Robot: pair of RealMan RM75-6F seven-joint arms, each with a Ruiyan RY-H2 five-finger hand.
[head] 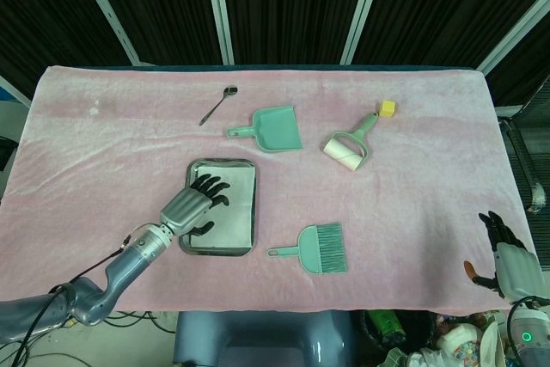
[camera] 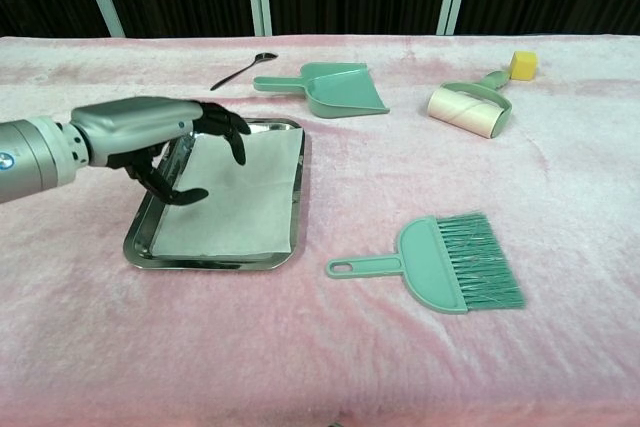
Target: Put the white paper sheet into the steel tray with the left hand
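The white paper sheet [camera: 232,197] [head: 236,208] lies flat in the steel tray [camera: 157,256] [head: 192,168], its right edge just inside the tray's right rim. My left hand [camera: 165,140] [head: 191,206] hovers above the tray's left half with fingers spread and nothing in them, clear of the paper. Down at the lower right corner of the head view, my right hand [head: 504,257] hangs beside the table's front edge; its grip is too small to read.
A green brush [camera: 440,263] lies right of the tray. Behind the tray are a green dustpan [camera: 335,87] and a spoon [camera: 240,69]. A lint roller [camera: 468,107] and a yellow cube [camera: 523,64] sit at the back right.
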